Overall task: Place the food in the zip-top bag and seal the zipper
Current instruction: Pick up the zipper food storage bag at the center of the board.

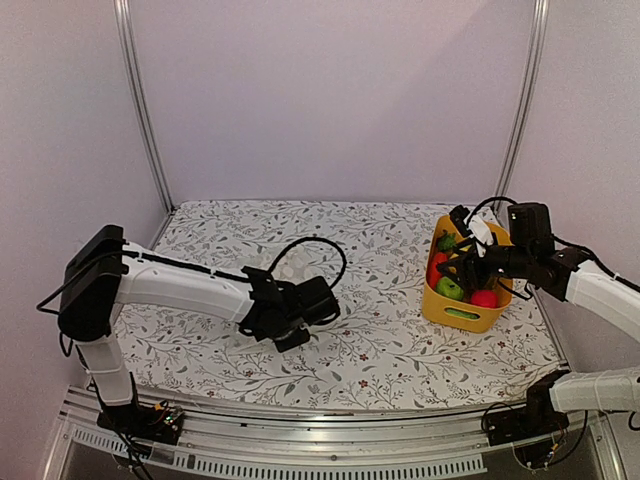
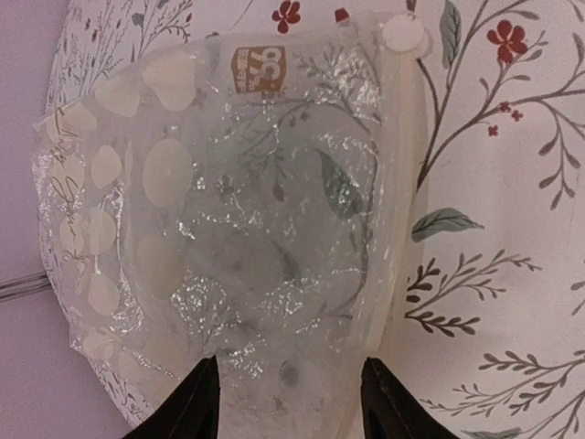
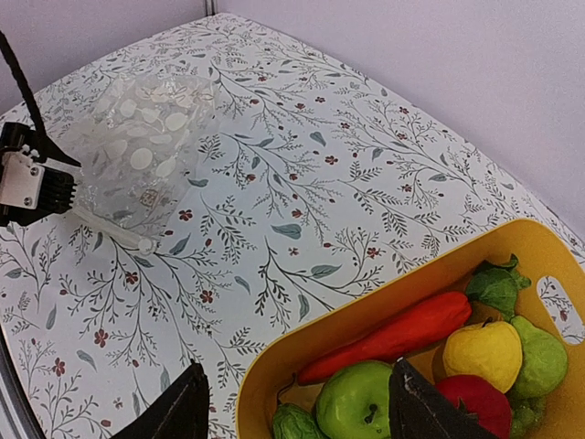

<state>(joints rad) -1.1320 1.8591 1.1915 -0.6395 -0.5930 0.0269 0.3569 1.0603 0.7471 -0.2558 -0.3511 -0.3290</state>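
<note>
The zip-top bag [image 2: 238,210], clear with white dots, lies flat on the flowered cloth. Its zipper [image 2: 395,183] runs along the right edge in the left wrist view. My left gripper [image 2: 288,370] hangs open low over the bag's near end, one finger on each side, with nothing pinched. The bag [image 3: 146,151] and the left gripper [image 3: 37,183] also show far left in the right wrist view. The food lies in a yellow bin [image 3: 274,366]: a green apple [image 3: 356,402], a long red pepper, a lemon [image 3: 483,352] and a red fruit [image 3: 471,402]. My right gripper [image 3: 300,370] is open above the bin's near corner and the apple.
The yellow bin [image 1: 462,315] stands at the table's right side, close to the right wall. My left arm [image 1: 180,285] stretches across the front left of the table. A black cable [image 1: 310,250] loops above the left wrist. Patterned cloth lies between bag and bin.
</note>
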